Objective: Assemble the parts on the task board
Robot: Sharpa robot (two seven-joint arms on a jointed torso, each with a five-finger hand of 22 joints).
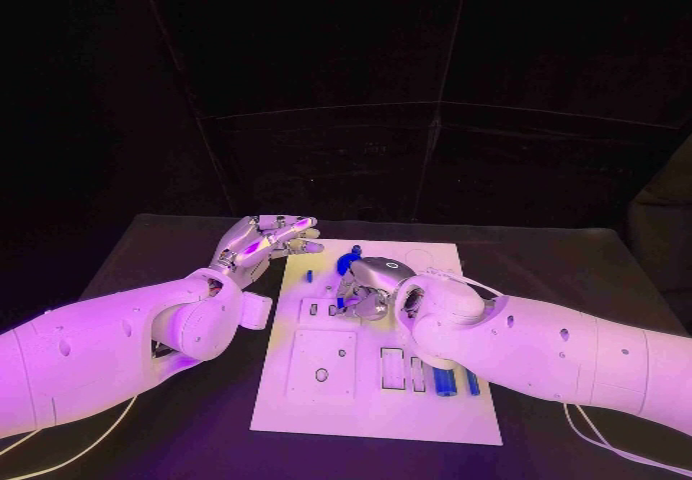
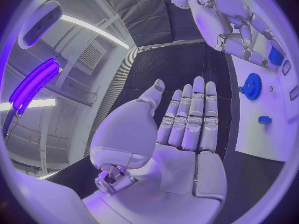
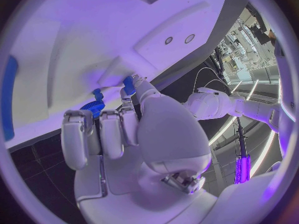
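Parts (image 1: 446,381): two beside slots.

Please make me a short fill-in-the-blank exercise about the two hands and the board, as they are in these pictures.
1. The left hand holds ____, and its fingers are stretched out.
2. The right hand reaches over the ____ plate, which is the task board.
3. The gear lying on the board is ____ in colour.
Missing words: nothing; white; blue.

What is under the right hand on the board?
Under the right hand, the task board carries a blue gear, and the hand holds a small blue part. Its palm covers the rest.
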